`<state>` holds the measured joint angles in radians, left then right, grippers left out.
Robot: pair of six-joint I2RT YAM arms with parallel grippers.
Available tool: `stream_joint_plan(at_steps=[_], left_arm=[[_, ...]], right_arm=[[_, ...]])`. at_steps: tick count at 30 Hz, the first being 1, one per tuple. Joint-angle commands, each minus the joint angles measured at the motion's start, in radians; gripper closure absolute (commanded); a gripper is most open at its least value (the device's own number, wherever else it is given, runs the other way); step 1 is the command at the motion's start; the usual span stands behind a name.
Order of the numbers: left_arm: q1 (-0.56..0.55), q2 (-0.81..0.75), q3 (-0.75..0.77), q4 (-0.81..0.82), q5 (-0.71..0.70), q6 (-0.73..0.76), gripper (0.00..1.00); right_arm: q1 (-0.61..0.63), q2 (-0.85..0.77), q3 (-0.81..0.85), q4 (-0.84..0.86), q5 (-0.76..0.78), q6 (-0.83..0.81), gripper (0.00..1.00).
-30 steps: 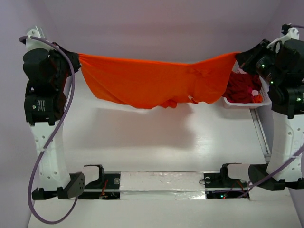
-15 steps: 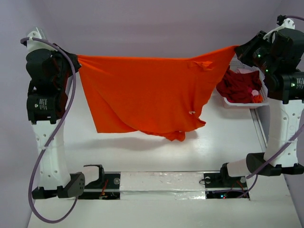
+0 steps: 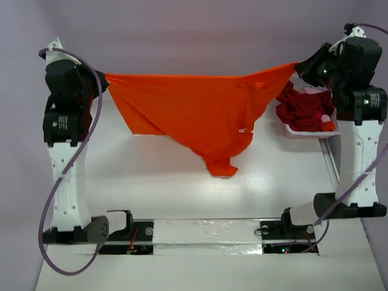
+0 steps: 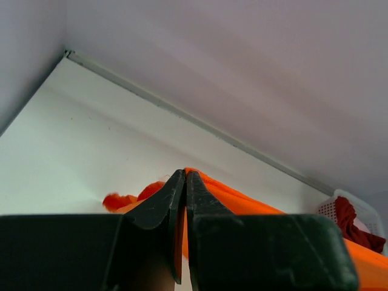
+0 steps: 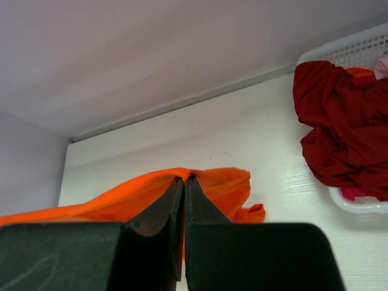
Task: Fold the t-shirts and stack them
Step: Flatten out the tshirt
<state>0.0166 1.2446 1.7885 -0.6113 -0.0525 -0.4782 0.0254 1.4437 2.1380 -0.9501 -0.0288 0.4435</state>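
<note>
A bright orange t-shirt (image 3: pixel 194 112) hangs stretched in the air between both arms, sagging to a point at its lower middle above the white table. My left gripper (image 3: pixel 104 80) is shut on its left corner; in the left wrist view the orange cloth (image 4: pixel 242 203) runs out from between the closed fingers (image 4: pixel 185 176). My right gripper (image 3: pixel 298 64) is shut on its right corner, and orange cloth (image 5: pixel 121 200) drapes over the closed fingers (image 5: pixel 184 179). Dark red t-shirts (image 3: pixel 306 109) lie crumpled in the basket, with a bit of pinkish cloth (image 3: pixel 315 91) behind them.
A white lattice basket (image 3: pixel 309 130) stands at the table's back right, just under the right arm. The grey back wall rises behind the table. Both arm bases and a mounting rail (image 3: pixel 206 230) line the near edge.
Both arms have moved down a little and the shirt has been lowered with them. Its lower edge has swung from a wide hanging sheet into a narrower point near the middle.
</note>
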Motion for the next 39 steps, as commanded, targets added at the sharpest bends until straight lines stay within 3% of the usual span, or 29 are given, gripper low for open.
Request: stream_joint_plan(at_steps=[1,11,24,30,39], left_arm=[[0.017,-0.135,0.009,0.052,-0.029,0.027,1.0],[0.017,-0.371,-0.072,0.051,-0.043,0.026,1.0],[-0.007,-0.626,-0.072,0.025,-0.079,0.021,1.0],[-0.017,-0.597,-0.159,0.057,-0.093,0.018,1.0],[-0.017,-0.369,-0.44,0.335,-0.11,0.001,1.0]], right_arm=[[-0.019,-0.161,-0.035,0.09,-0.008,0.0,1.0],[-0.019,-0.488,-0.275,0.125,0.035,0.001,1.0],[-0.019,-0.825,-0.406,0.139,0.115,0.03,1.0],[-0.019,-0.761,-0.438,0.19,0.038,0.043,1.0],[-0.019,-0.491,-0.636,0.473,-0.017,0.069,1.0]])
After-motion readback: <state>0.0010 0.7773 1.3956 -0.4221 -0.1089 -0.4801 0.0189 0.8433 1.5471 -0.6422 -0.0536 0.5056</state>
